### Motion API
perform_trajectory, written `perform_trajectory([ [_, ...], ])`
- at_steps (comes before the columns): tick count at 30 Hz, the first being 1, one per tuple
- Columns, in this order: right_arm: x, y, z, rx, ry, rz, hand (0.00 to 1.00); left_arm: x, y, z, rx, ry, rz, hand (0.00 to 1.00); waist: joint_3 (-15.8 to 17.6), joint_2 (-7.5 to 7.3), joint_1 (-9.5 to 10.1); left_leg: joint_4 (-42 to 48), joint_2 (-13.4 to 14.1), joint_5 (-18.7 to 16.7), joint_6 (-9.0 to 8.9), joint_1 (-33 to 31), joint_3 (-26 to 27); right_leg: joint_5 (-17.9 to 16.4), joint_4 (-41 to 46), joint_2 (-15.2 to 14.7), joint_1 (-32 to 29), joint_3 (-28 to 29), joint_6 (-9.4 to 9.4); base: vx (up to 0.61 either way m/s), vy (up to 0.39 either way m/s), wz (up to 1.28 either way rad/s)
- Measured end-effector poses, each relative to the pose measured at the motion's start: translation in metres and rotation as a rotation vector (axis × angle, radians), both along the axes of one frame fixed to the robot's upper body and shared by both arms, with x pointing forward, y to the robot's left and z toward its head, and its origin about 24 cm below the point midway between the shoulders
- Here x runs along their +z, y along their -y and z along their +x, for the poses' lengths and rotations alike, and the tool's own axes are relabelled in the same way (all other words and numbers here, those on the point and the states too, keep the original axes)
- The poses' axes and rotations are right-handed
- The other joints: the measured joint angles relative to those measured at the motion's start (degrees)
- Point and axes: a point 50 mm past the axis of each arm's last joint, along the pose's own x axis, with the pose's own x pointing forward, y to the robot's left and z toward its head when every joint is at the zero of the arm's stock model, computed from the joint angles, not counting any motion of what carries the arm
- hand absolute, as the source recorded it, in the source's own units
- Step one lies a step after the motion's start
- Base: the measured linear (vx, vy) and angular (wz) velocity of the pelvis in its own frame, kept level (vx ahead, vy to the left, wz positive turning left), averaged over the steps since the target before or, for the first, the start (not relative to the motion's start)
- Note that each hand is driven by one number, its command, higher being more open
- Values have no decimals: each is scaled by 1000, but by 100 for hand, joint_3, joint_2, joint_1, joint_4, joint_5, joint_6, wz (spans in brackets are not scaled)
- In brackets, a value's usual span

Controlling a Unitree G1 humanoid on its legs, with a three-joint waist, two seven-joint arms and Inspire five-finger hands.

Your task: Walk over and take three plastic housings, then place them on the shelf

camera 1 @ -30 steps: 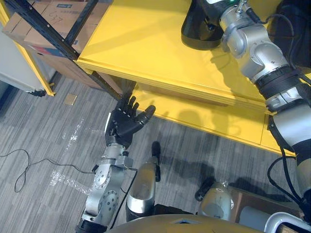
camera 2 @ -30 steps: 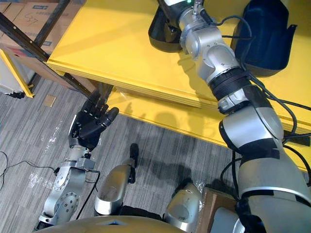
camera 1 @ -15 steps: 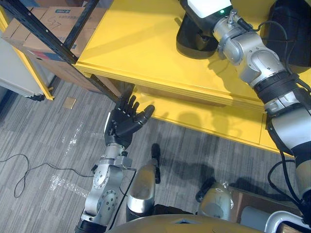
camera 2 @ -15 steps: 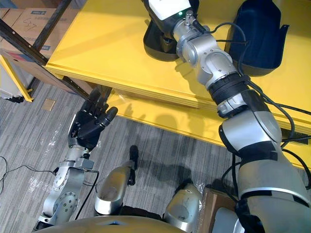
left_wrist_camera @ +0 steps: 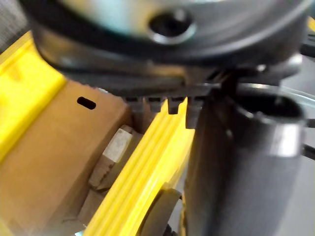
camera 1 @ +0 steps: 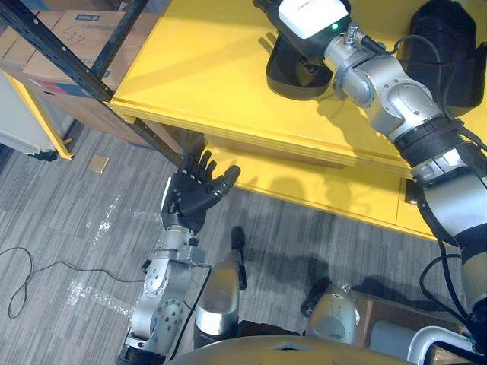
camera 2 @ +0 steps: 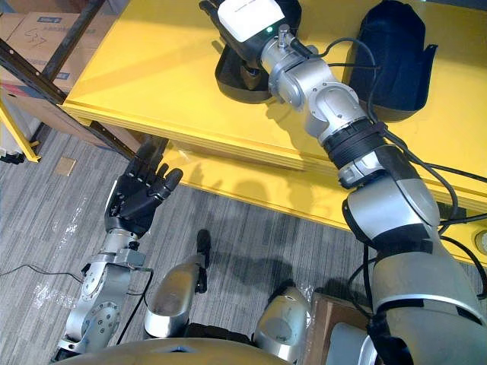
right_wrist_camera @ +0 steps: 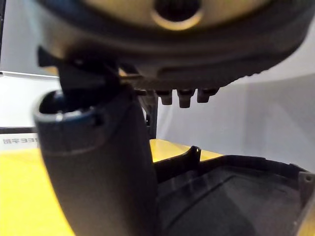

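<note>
Two black plastic housings lie on the yellow shelf (camera 1: 205,68). The near one (camera 1: 293,76) sits in the middle and the other (camera 1: 449,46) at the far right. My right hand (camera 1: 308,15), with its white cover up, lies over the near housing. The right wrist view shows its thumb (right_wrist_camera: 103,167) at the rim of that housing (right_wrist_camera: 231,201), whose hollow inside faces the camera, and the fingers look straight. My left hand (camera 1: 194,194) hangs open below the shelf's front edge, over the carpet, with nothing in it.
A black slanted rack post (camera 1: 68,61) and cardboard boxes (camera 1: 84,30) stand at the left. A lower yellow shelf (camera 1: 327,190) juts out under the top one. A cardboard scrap (camera 1: 97,162) lies on the grey carpet.
The whole picture has shifted, so the camera has moved. My right hand now shows fully over the near housing. The left hand holds the same pose.
</note>
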Motion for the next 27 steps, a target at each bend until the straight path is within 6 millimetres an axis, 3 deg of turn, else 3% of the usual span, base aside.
perform_trajectory([
  [11,16,11,-5,-14,115,26,100,-6,-2,-6,11,-29,-2,100,-131,-73,-26,-199,-5,11,-9,267,14,45,-218,42,295,-81,65,24,-3,1],
  [14,36,20,-11,-2,184,105,100,-7,-1,-7,-8,-24,-9,100,-393,-109,-44,-332,8,43,-1,288,13,169,-494,140,415,-176,108,97,10,6],
  [15,52,24,-16,11,223,155,100,-6,1,-7,-25,-13,-10,100,-448,-121,-42,-368,13,47,-1,321,16,237,-633,184,495,-197,123,94,11,0],
  [16,69,28,-24,38,276,233,100,-6,2,-7,-42,-4,-7,100,-515,-142,-43,-414,15,49,2,363,40,306,-793,217,576,-218,154,112,14,-1],
  [21,102,47,-55,200,419,583,100,-5,1,-9,-85,21,12,100,-863,-264,-164,-589,-1,63,24,552,230,618,-1504,372,944,-271,242,80,11,-6],
  [23,89,70,-70,285,440,787,100,-5,-1,-9,-107,30,27,100,-1071,-353,-201,-594,8,13,23,558,318,735,-1747,433,1002,-252,254,34,-5,-13],
  [25,61,92,-77,309,382,944,100,-4,-2,-10,-119,40,41,100,-1229,-400,-328,-600,-7,-21,29,588,368,816,-1890,443,1068,-245,276,26,-5,-13],
  [27,-5,122,-92,314,193,1197,100,7,-7,-10,-113,92,51,100,-1316,-427,-465,-624,10,-121,-33,703,564,955,-2131,523,1113,-107,262,-22,16,-33],
])
